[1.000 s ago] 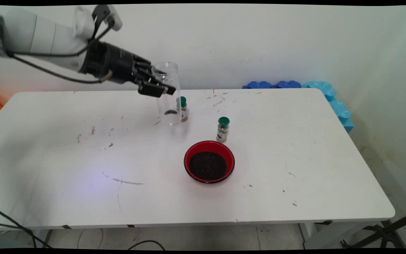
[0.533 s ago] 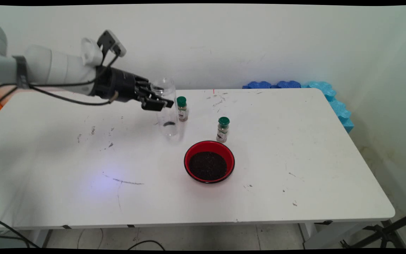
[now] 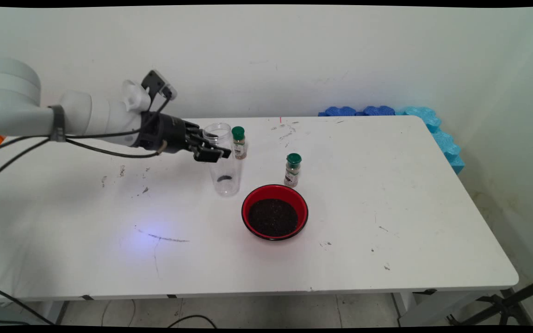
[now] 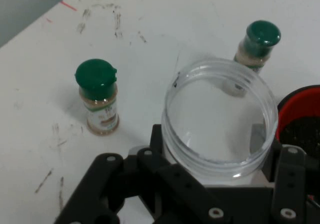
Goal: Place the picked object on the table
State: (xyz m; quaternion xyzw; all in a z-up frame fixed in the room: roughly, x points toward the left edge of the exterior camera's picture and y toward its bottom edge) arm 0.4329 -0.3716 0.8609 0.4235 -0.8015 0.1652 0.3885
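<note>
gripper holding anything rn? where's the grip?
Yes: the black two-finger gripper is shut on the clear plastic jar, one finger either side of its upper wall just below the open rim, jar upright.

I see the gripper (image 3: pixel 214 152) closed around a clear open jar (image 3: pixel 223 159), upright over the white table (image 3: pixel 387 194). Just behind the jar stands a green-capped spice bottle (image 3: pixel 238 143), very near, so that side is tight. A second spice bottle (image 3: pixel 293 169) and a red bowl (image 3: pixel 274 218) of dark grains block the way to the right front. The table's left part, under the arm, is bare, and so are the near side and the far right.
</note>
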